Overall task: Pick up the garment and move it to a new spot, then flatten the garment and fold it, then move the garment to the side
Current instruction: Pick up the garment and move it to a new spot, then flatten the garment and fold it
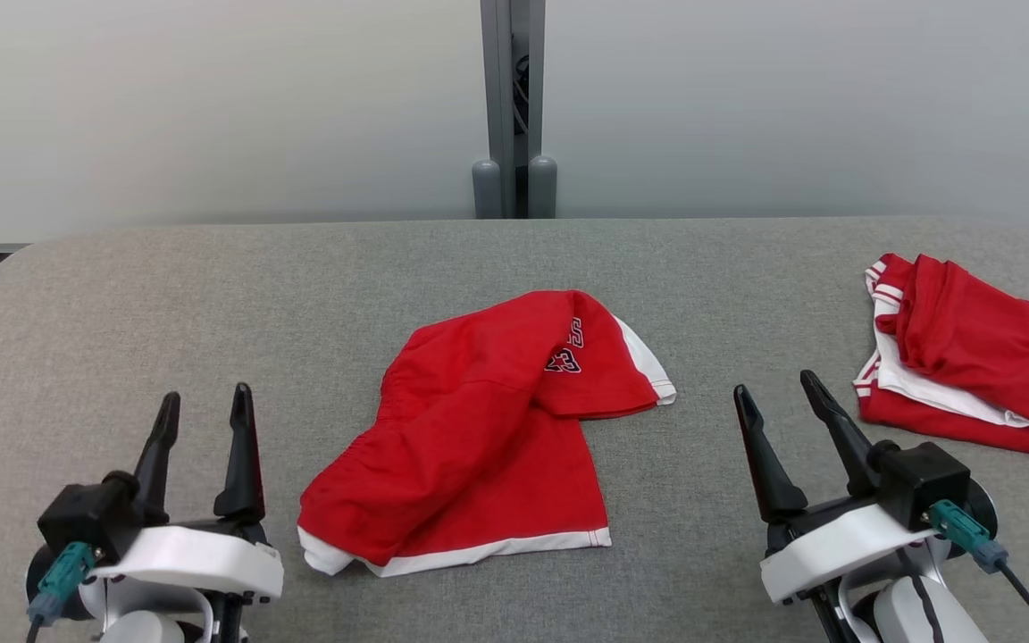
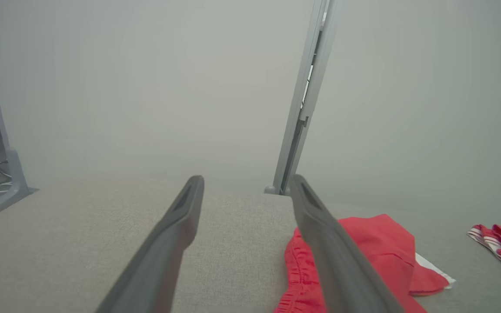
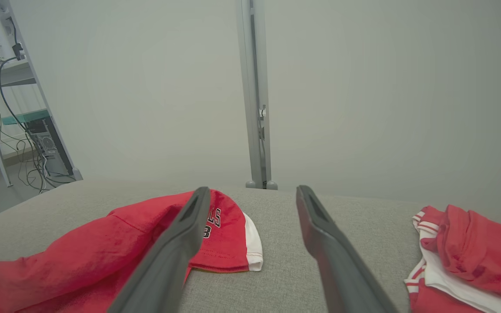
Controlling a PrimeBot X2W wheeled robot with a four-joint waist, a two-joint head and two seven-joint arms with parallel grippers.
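Nearest: left gripper (image 1: 207, 393) and right gripper (image 1: 773, 382), both low over grey table (image 1: 211, 295), fingers pointing away. Reading both as spread wide, nothing between the fingers, no cloth contact.

Red garment (image 1: 479, 429) lying crumpled on the table in the gap between the two grippers, clear of both. White hem down toward the finger bases. Folded-over top with dark lettering and white side panel up around fingertip level, off to the left of right gripper's fingers.

From left wrist view: gathered waistband just beside the finger on that view's right, partly hidden behind it.

From right wrist view: lettered fold behind the finger on that view's left, bare table between the two fingers.

Second red-and-white garment (image 1: 970, 357) bunched to the right of right gripper's fingers, near the table edge, not touching them.

Grey post (image 1: 513, 107) straight ahead past the far edge, between pale wall panels.
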